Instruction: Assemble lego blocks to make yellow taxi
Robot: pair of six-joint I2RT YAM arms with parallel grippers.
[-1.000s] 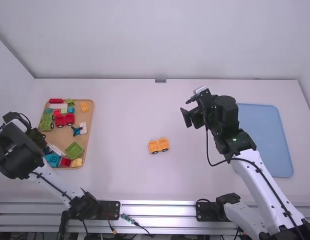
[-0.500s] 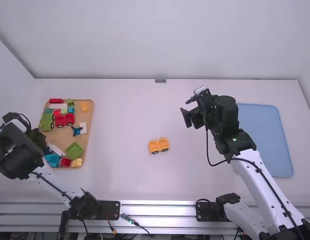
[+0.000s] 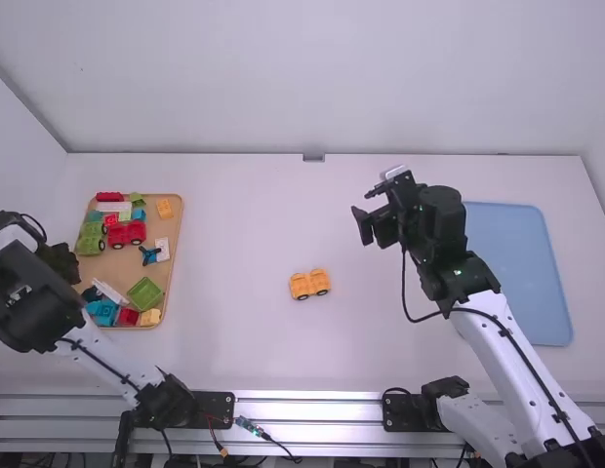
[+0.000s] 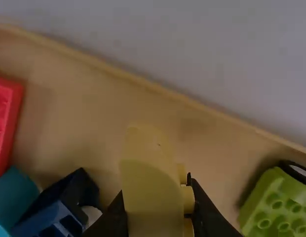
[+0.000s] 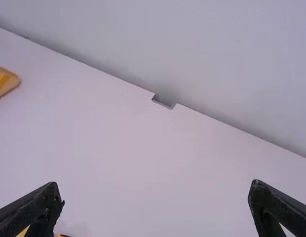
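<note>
two arms (image 3: 512, 353), one tan tray (image 3: 177, 226), one blue tray (image 3: 512, 263), one orange wheeled block (image 3: 301, 284)

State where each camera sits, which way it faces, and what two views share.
High view: fixed above and behind the left arm and right arm, looking forward and down on the table; both show.
Left wrist view: on that arm's wrist, looking onto the tray; left hand shows, closed on a yellow block.
Right wrist view: on that arm's wrist, looking across the table toward the wall; open right hand shows.
Shared: high and right wrist views both show the notch at the table's far edge.
</note>
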